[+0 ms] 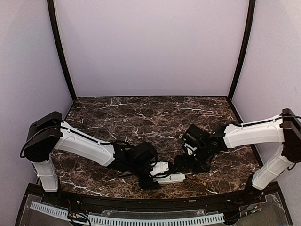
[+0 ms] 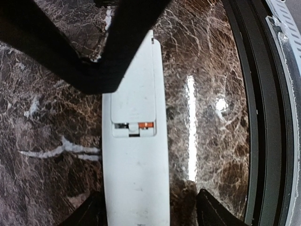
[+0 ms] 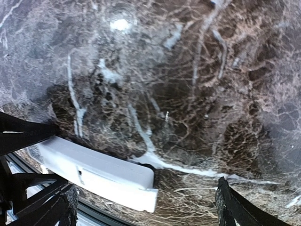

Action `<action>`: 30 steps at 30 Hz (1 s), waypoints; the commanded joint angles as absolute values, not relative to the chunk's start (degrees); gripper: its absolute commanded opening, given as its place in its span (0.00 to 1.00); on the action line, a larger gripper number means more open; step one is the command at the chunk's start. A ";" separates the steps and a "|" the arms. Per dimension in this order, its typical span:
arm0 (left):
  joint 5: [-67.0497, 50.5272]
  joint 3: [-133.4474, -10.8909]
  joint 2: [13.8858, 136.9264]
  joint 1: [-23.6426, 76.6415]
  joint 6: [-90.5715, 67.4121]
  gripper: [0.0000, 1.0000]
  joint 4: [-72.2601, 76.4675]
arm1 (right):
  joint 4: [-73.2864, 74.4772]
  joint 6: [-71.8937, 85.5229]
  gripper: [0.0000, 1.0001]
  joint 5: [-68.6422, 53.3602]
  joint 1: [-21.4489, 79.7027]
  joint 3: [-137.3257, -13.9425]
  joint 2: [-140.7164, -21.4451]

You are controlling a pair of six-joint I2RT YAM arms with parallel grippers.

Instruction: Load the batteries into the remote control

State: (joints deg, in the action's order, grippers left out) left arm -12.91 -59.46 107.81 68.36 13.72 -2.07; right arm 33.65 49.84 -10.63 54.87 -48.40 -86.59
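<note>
The remote control (image 2: pixel 135 179) is a slim white bar lying back-up on the marble table (image 1: pixel 141 113) near the front edge. Its battery cover (image 2: pixel 134 101) sits slightly slid, and an orange-red battery (image 2: pixel 146 125) shows through the narrow gap. My left gripper (image 2: pixel 150 214) is open and straddles one end of the remote control (image 1: pixel 170 178); its right finger (image 2: pixel 216 212) stands clear of the remote's side. My right gripper (image 3: pixel 143 212) is wide open over the other end of the remote control (image 3: pixel 99 172), holding nothing. In the top view, left gripper (image 1: pixel 156 177) and right gripper (image 1: pixel 184 165) face each other across it.
A black rail (image 1: pixel 141 203) runs along the table's front edge, just beside the remote. Dark parts of the right arm (image 2: pixel 94 52) hang over the remote's far end in the left wrist view. Pale walls (image 1: pixel 150 47) close in the back and sides.
</note>
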 commanded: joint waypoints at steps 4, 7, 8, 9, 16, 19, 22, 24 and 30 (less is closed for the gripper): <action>-9.83 -52.15 101.63 68.30 10.93 0.67 -5.09 | 32.50 50.02 0.99 -12.58 55.42 -50.92 -87.79; -9.01 -49.97 99.44 68.25 9.62 0.67 -4.88 | 35.07 49.11 0.99 -11.29 55.29 -52.86 -89.25; -8.51 -48.79 99.03 68.17 9.06 0.67 -4.49 | 35.55 48.60 0.99 -11.00 55.21 -53.26 -89.89; -8.19 -48.21 98.41 68.14 8.73 0.67 -4.22 | 35.41 48.01 0.99 -11.25 55.12 -53.30 -90.32; -8.55 -43.69 96.59 67.60 8.03 0.63 0.58 | 33.76 50.35 0.99 -12.12 54.60 -51.86 -87.92; -8.98 -42.71 96.87 67.61 8.46 0.58 3.67 | 35.04 52.09 0.99 -10.37 54.51 -51.33 -85.51; -9.30 -42.17 97.00 67.59 9.24 0.55 5.35 | 34.71 53.80 0.99 -11.14 54.78 -50.28 -85.11; -9.64 -41.89 97.38 67.59 9.79 0.52 6.56 | 34.72 54.75 0.99 -11.34 55.38 -49.81 -85.60; -10.45 -42.31 97.93 67.59 10.32 0.45 6.88 | 35.69 57.19 0.99 -10.31 57.00 -50.01 -87.50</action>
